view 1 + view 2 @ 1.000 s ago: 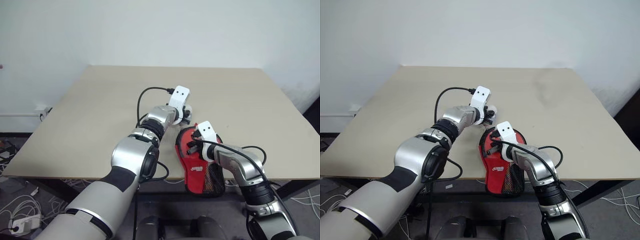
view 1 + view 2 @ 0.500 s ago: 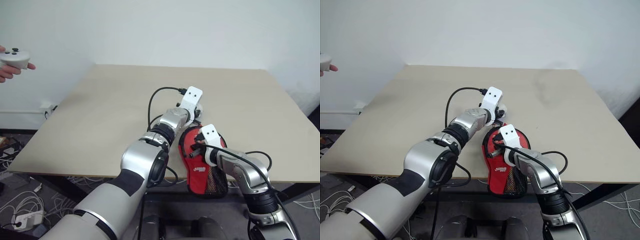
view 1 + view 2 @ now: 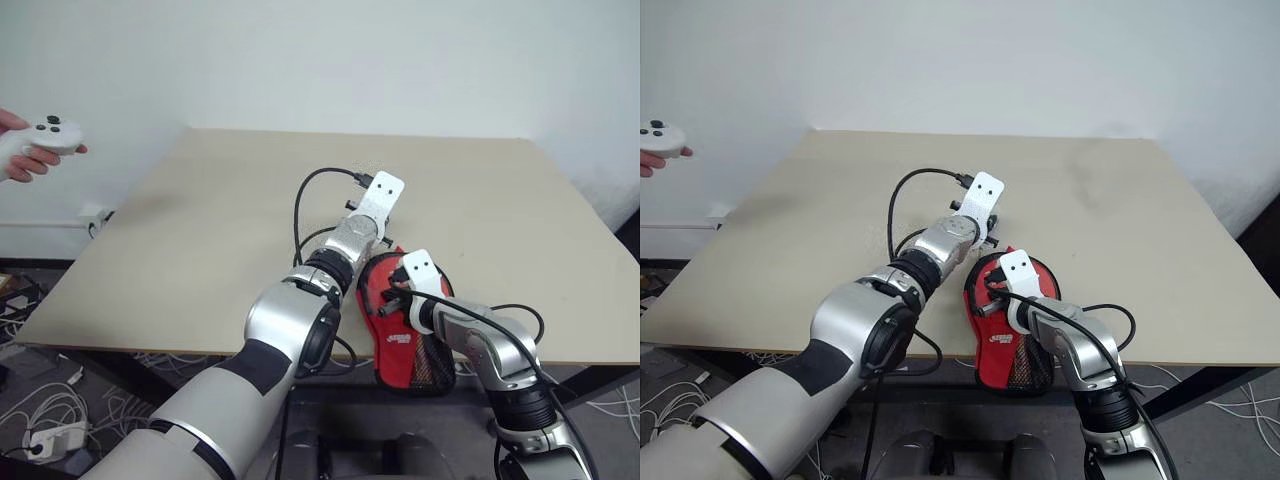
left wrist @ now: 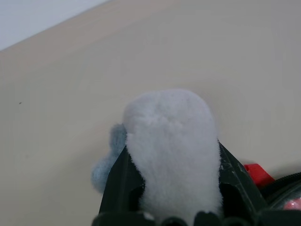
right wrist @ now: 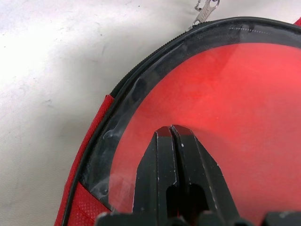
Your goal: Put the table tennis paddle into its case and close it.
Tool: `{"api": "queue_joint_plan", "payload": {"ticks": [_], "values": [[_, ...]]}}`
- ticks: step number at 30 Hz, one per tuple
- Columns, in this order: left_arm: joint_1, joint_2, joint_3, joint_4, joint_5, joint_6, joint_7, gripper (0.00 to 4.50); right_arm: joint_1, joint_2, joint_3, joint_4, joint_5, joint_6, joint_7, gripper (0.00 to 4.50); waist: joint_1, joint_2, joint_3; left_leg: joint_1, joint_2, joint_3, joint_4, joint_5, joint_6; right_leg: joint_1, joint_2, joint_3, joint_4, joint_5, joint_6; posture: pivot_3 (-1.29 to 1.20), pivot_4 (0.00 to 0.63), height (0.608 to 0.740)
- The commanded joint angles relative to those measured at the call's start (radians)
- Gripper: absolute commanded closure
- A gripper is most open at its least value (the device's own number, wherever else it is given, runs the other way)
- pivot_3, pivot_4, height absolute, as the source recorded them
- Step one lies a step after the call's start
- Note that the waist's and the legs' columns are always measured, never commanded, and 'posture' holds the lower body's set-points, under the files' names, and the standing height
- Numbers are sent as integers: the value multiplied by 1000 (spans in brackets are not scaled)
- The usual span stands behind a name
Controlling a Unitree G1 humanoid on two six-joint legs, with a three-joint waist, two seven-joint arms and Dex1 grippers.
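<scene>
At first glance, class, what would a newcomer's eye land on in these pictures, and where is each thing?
The red case grabs the eye, lying at the table's near edge with the red paddle under its clear panel. The right gripper, shut, presses on that panel. The left gripper, just beyond the case, is shut on a pale fluffy lump, and a hand holds a white controller at far left.

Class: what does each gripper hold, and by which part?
Left gripper clamps a pale fluffy tuft by its lower sides. Right gripper, shut over the case, holds nothing.
</scene>
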Motion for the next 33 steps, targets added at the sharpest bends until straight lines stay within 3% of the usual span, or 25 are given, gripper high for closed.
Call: {"api": "queue_joint_plan", "payload": {"ticks": [1, 2, 6, 16, 26, 33], "values": [[-19, -36, -1, -37, 3, -47, -51, 3396, 16, -1, 14, 35, -3, 35, -5, 4500, 0, 0, 0, 0, 0, 0, 0, 0, 0, 0, 0, 0, 0, 0, 0, 0, 0, 724], [-16, -38, -3, -36, 3, -48, -71, 3396, 14, 0, 15, 36, -4, 33, -5, 4500, 0, 0, 0, 0, 0, 0, 0, 0, 0, 0, 0, 0, 0, 0, 0, 0, 0, 724], [-8, -36, -31, -36, 34, -69, -59, 2388, 9, 0, 15, 42, -5, 26, -4, 4500, -1, 0, 0, 0, 0, 0, 0, 0, 0, 0, 0, 0, 0, 0, 0, 0, 0, 724], [-23, -49, -5, -37, 28, -100, -14, 2388, 17, 3, 5, 38, -10, 19, -15, 4500, -1, 0, 0, 0, 0, 0, 0, 0, 0, 0, 0, 0, 0, 0, 0, 0, 0, 724], [29, -44, -46, -35, 40, -49, -357, 2388, -13, -10, 2, 81, -16, 6, -2, 4500, -2, 0, 0, 0, 0, 0, 0, 0, 0, 0, 0, 0, 0, 0, 0, 0, 0, 724], [54, -19, -80, -42, 40, -23, -481, 2388, -57, -14, 15, 137, -14, -22, 17, 4500, -1, 0, 0, 0, 0, 0, 0, 0, 0, 0, 0, 0, 0, 0, 0, 0, 0, 724]]}}
